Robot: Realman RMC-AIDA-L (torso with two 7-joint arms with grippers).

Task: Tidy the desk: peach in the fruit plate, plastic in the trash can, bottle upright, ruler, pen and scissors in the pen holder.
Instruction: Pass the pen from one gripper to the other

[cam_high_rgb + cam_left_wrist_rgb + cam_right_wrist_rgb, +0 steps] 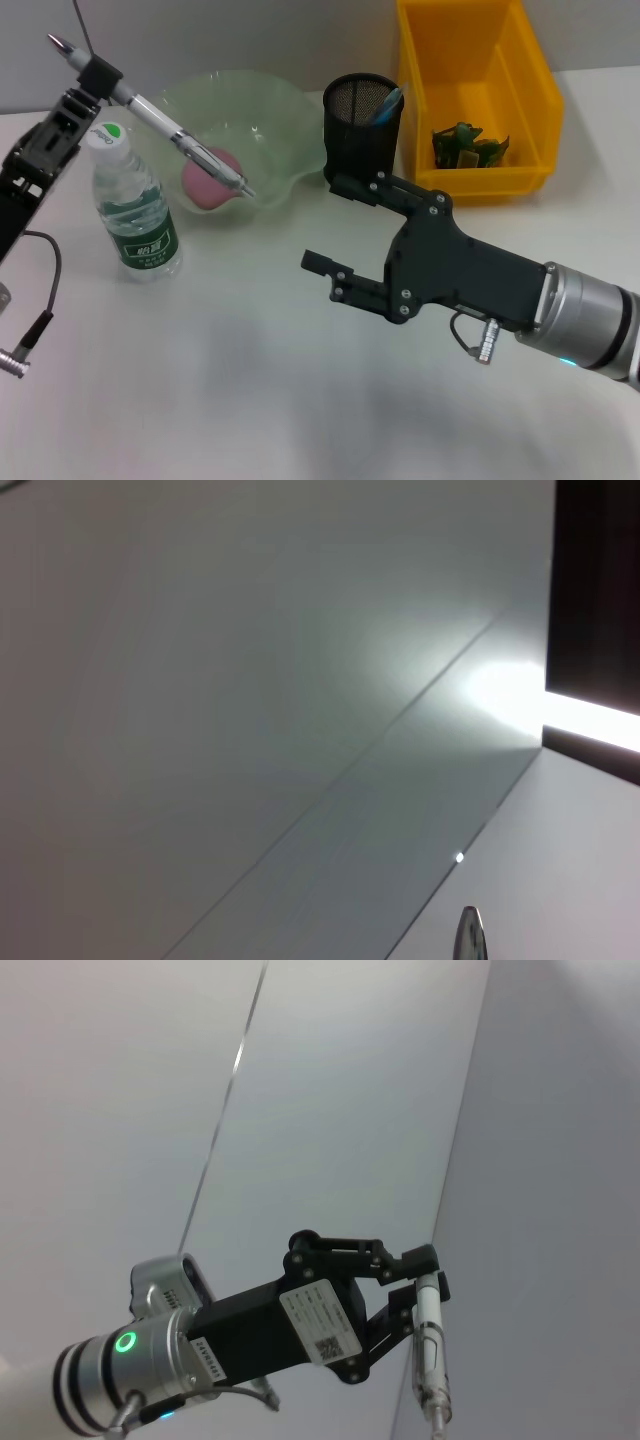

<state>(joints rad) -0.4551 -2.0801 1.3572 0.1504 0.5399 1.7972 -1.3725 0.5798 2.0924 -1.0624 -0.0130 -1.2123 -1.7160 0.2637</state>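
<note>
Head view: the left hand (pixel 97 75) is raised at the left, above the table (pixel 250 400), clamped on a pen (pixel 150 115) that slants down over the bottle (pixel 135 205) and the plate (pixel 240 135). The bottle stands upright just beside the plate. A peach (pixel 207 183) lies in the plate. The right hand (pixel 330 225) sits at centre, fingers spread wide and holding nothing, one finger close to the holder (pixel 362 130). A blue item (pixel 388 103) stands in the holder. The yellow bin (pixel 475 95) behind holds green plastic (pixel 468 145). Right wrist view: the left hand (pixel 425 1285) grips the pen (pixel 432 1360) near its upper end.
</note>
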